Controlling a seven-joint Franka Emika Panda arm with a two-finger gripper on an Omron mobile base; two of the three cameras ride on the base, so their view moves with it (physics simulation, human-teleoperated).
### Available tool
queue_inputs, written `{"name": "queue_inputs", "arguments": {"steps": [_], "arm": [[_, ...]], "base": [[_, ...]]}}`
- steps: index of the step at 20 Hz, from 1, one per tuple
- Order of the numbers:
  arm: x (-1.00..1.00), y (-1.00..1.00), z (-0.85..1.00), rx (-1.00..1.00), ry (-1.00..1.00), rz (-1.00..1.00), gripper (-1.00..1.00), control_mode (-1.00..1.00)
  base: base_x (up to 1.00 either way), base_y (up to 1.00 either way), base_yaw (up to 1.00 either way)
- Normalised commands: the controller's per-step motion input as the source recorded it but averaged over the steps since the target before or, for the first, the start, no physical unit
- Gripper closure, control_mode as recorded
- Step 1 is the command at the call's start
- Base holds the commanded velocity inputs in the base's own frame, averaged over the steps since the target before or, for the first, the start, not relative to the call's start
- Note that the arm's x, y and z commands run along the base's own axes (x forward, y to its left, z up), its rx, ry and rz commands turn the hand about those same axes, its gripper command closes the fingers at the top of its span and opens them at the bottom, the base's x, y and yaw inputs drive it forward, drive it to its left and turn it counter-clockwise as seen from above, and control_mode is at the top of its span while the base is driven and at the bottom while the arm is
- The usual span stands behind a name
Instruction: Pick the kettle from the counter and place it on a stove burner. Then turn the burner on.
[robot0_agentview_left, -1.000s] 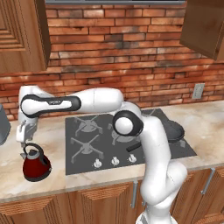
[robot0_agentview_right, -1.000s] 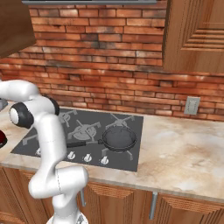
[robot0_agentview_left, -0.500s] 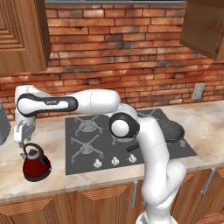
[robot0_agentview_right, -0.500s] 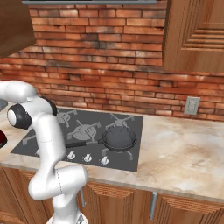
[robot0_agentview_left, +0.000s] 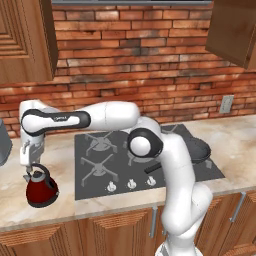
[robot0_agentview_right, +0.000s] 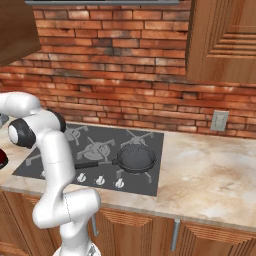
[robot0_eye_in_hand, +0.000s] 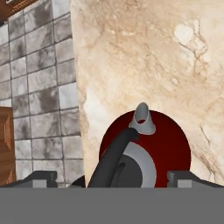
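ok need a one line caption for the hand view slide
Looking down past the fingers at the dark-red kettle and its black handle on the beige counter.

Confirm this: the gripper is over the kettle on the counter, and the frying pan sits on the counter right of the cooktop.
The frying pan sits on the cooktop, not the counter, per the right base view. The gripper is over the kettle.

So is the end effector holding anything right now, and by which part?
It is holding nothing. The end effector sits at the kettle's black handle, fingertips either side, but not closed on it.
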Motion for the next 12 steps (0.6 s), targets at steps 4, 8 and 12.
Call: {"name": "queue_inputs", "arguments": {"steps": [4,8,12], "arm": [[0.0,0.0,0.0,0.0,0.0,0.0,-1.0,-1.0],[0.0,0.0,-0.02,0.0,0.01,0.0,1.0,-1.0],[0.0,0.0,0.0,0.0,0.0,0.0,1.0,-1.0]], "base": [[0.0,0.0,0.0],[0.0,0.0,0.0],[0.0,0.0,0.0]]}}
